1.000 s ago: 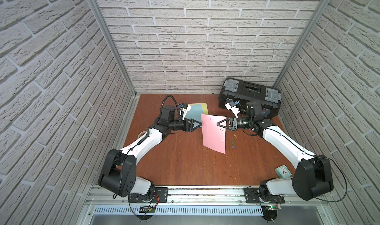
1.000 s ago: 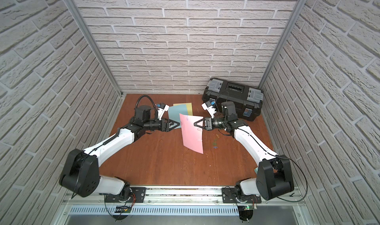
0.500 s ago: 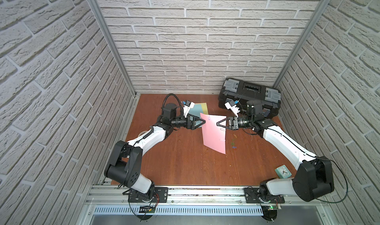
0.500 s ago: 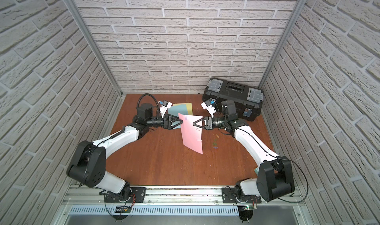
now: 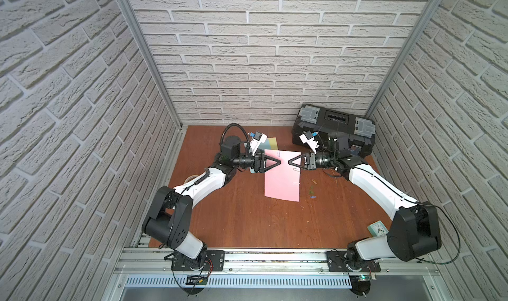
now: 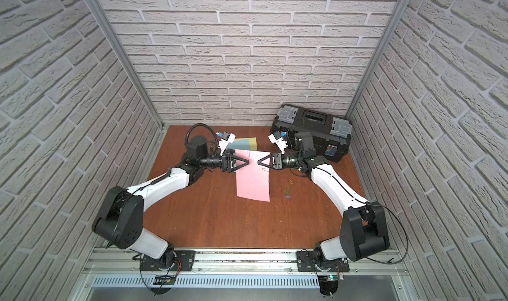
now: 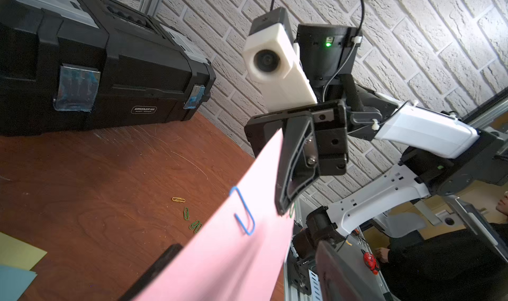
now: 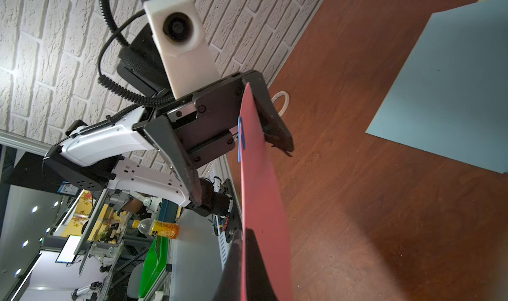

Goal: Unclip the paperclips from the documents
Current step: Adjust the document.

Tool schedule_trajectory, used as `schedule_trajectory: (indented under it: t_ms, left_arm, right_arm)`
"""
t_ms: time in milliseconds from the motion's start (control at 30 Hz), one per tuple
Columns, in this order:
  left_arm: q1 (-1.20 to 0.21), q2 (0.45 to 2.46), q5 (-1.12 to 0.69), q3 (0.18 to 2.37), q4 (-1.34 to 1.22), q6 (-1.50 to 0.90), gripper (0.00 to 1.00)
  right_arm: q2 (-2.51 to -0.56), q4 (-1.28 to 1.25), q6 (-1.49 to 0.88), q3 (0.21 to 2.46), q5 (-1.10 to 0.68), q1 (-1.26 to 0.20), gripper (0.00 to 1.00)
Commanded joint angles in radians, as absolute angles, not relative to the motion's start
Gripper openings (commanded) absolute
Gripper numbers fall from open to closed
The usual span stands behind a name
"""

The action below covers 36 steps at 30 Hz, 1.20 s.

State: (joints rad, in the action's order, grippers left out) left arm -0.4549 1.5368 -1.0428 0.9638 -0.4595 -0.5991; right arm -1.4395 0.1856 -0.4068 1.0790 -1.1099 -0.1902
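Note:
My right gripper (image 5: 289, 161) (image 8: 242, 272) is shut on the upper edge of the pink document (image 5: 281, 181) (image 6: 253, 181), which hangs from it above the table. A blue paperclip (image 5: 279, 153) (image 7: 243, 215) (image 8: 240, 137) sits on that same edge. My left gripper (image 5: 279, 161) (image 7: 247, 272) is open, with one finger on each side of the pink sheet just below the blue clip and not gripping it. A second small clip (image 5: 296, 169) sits on the sheet's right edge. The yellow document (image 5: 272, 141) and the light blue document (image 8: 445, 93) lie flat behind.
Loose paperclips (image 5: 312, 188) (image 7: 186, 213), orange, green and blue, lie on the wooden table right of the pink sheet. A black toolbox (image 5: 335, 129) stands at the back right. A teal clock (image 5: 378, 227) is at the front right and a tape roll (image 5: 191, 178) at the left.
My left arm has reached right until its open jaws straddle the pink sheet's edge by the blue clip, and the jaws have narrowed a little. The right gripper still holds the sheet, which has turned a little.

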Motion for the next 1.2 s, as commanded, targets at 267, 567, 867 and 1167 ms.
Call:
schedule_trajectory:
  t_ms: [267,567,867,1167]
  left_arm:
    - [-0.459,1.513,-1.089,1.021,-0.416,-0.575,0.39]
    - [-0.460,1.527,-1.065,1.040,-0.356,-0.551,0.07]
    - [-0.457,1.514,-1.049,1.071,-0.253,-0.489,0.00]
    - [-0.453,1.518,-1.050,1.088,-0.205,-0.467,0.00]
  right_arm:
    - [-1.460,0.203,-0.385,1.112,-1.085,-0.178,0.03]
    - [-1.463,0.235,-0.357,1.110,-1.081,-0.179,0.03]
    - [-1.456,0.269,-0.327,1.113,-1.079,-0.180,0.03]
    - [-1.462,0.336,-0.264,1.135,-1.060,-0.181,0.25]
